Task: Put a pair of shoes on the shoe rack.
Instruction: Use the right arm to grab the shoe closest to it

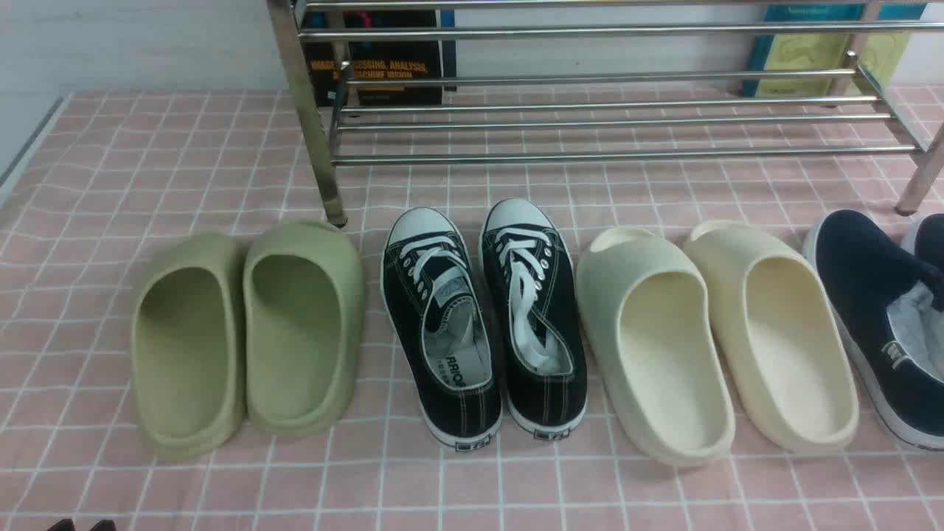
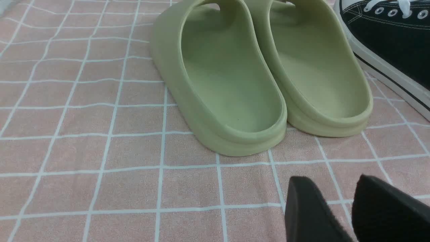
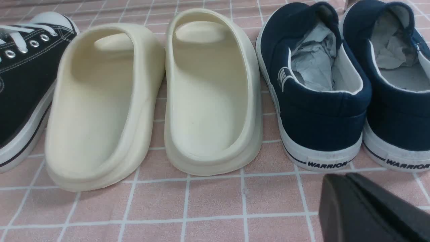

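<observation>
Barely parted, the two black fingers of the left gripper (image 2: 331,183) show a strip of cloth between them and hold nothing; in the front view their tips peek in at seven o'clock. The right gripper (image 3: 346,188) has its black jaws pressed together, empty, near the heels of the navy-blue canvas slip-on sneakers (image 3: 322,117). That pair stands on the cloth on its white rubber soles, not on the rack. Crumpled grey paper is stuffed inside. In the front view it sits at three o'clock, partly cut by the frame edge. Beside it, towards the centre, sit the cream foam slides (image 1: 708,339). The black lace-up sneakers with white toe caps (image 1: 479,317) come next, in the middle. The olive-green foam slides (image 1: 243,332) are at nine o'clock, nearest the left gripper. All rest on the pink tablecloth with a white grid (image 1: 110,169). At twelve o'clock stands the shiny chrome metal shoe rack (image 1: 605,156). One of its legs touches down just beyond the toes of the green slides and the black sneakers.
</observation>
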### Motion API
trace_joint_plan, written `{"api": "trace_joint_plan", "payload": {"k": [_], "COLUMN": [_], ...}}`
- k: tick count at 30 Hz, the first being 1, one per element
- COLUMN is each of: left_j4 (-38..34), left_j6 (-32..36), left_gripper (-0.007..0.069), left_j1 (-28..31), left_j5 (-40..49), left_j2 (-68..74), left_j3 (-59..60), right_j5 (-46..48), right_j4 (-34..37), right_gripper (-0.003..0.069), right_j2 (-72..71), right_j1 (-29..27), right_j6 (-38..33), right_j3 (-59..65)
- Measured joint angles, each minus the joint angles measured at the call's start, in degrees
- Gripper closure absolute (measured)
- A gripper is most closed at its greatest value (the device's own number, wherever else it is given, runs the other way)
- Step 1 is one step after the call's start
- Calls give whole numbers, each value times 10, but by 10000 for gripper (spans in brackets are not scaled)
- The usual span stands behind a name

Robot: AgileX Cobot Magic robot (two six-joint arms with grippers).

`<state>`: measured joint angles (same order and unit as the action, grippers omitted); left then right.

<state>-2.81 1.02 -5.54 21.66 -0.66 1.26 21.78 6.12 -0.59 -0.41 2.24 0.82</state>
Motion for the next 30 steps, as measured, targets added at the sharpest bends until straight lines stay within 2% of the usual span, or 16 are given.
{"api": "trace_joint_plan", "payload": {"k": [23,30], "left_j4": [0,0], "left_j6": [0,0], "left_gripper": [385,385], "left_j1": [0,0], "left_j5": [0,0], "left_j2": [0,0], "left_j3": [0,0], "right_j5": [0,-2], "right_j4": [-1,-22], "right_gripper": [638,629], "right_j2": [0,0], "right_j1": [0,0], "right_j6": [0,0], "right_j3": [0,0]}}
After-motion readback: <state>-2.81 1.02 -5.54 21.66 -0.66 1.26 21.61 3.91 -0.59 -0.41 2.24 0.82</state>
